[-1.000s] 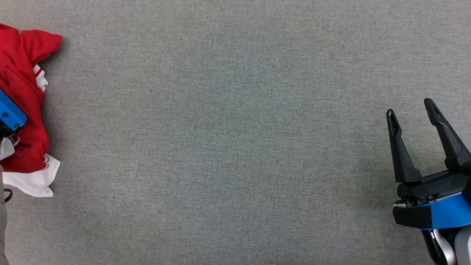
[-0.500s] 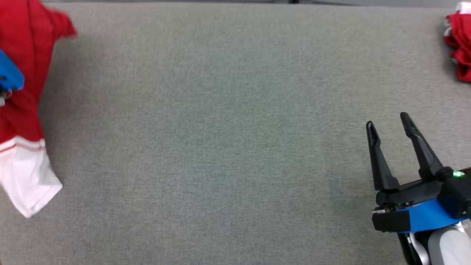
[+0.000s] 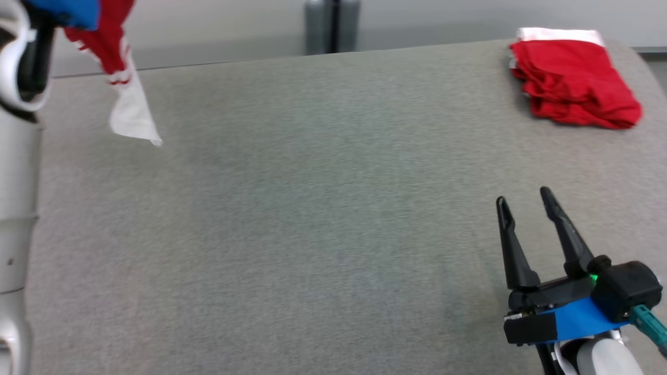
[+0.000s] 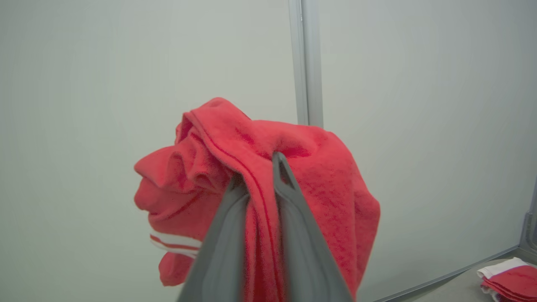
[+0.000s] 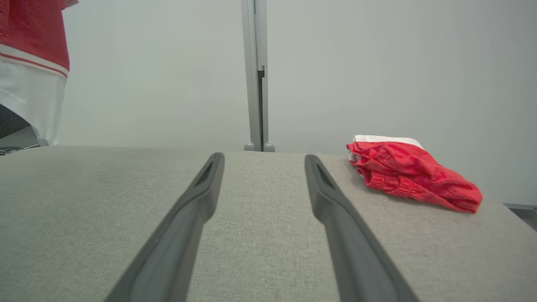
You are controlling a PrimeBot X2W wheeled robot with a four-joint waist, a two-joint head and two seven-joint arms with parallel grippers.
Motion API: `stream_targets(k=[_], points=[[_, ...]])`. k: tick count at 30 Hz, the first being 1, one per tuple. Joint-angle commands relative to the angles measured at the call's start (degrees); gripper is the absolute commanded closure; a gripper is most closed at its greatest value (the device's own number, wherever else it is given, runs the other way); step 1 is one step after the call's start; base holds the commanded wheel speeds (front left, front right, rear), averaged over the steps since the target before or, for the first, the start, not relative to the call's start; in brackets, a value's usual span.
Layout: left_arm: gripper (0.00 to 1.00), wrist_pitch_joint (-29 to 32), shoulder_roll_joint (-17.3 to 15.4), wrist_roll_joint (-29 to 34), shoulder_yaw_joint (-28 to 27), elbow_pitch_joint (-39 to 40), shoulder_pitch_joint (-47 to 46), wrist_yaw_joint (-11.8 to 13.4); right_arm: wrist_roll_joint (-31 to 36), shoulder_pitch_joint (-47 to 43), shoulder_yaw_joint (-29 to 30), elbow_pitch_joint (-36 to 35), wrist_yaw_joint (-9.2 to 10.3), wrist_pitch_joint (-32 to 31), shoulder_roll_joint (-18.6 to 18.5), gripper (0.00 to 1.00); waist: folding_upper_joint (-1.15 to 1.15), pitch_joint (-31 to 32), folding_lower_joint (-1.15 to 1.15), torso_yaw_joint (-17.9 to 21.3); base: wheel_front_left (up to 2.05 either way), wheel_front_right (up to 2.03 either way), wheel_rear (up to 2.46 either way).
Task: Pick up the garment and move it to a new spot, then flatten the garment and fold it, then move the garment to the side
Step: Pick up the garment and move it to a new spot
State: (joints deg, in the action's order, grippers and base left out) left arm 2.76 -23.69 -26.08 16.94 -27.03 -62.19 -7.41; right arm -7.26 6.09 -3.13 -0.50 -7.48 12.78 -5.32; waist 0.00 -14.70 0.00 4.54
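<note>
Near you, low on the right, your right fingers (image 3: 522, 196) float low over the grey bench (image 3: 312, 219), spread wide, holding nothing. On the left your left arm (image 3: 15, 172) stands tall, and your left fingers (image 4: 256, 167) pinch the red and white garment (image 3: 112, 41). A second ago it lay bunched on the bench; now it hangs in the air by the far left edge. Open bench lies between it and the folded red cloth (image 3: 573, 78) at the far right corner.

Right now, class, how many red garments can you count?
2. One garment hangs from the left fingers over the table's left side; a folded garment lies at its far right corner.
</note>
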Motion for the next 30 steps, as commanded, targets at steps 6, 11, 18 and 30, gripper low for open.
stream_targets(k=[6, 11, 18, 30], points=[[1.0, 1.07, 4.67, 1.17, 5.12, 4.53, -1.39, -0.06, -0.94, -0.41, -0.95, 2.32, -0.02, 1.53, 1.31, 0.0, 0.0, 1.67, 0.0, 6.03, 0.0, 0.0, 0.0], [1.0, 0.97, 7.4, 1.34, 9.73, 3.94, 3.66, -0.05, -1.46, 0.12, -1.81, 3.92, -0.02, 2.15, 1.93, 0.0, 0.0, 1.44, 0.0, 8.69, 0.0, 0.0, 0.0], [1.0, -1.31, 9.23, 0.9, 15.06, 1.3, 14.98, 0.0, -1.89, -0.44, -1.45, 4.96, -0.02, 2.45, 2.26, 0.0, 0.0, 1.01, 0.0, 9.45, 0.0, 0.0, 0.0], [0.0, -8.61, 15.16, 0.49, 21.69, -5.78, 30.42, 0.95, -1.87, -0.97, -1.32, 6.26, -0.02, 2.48, 2.42, 0.0, 0.0, 2.21, 0.0, 6.67, 0.0, 0.0, 0.0]])
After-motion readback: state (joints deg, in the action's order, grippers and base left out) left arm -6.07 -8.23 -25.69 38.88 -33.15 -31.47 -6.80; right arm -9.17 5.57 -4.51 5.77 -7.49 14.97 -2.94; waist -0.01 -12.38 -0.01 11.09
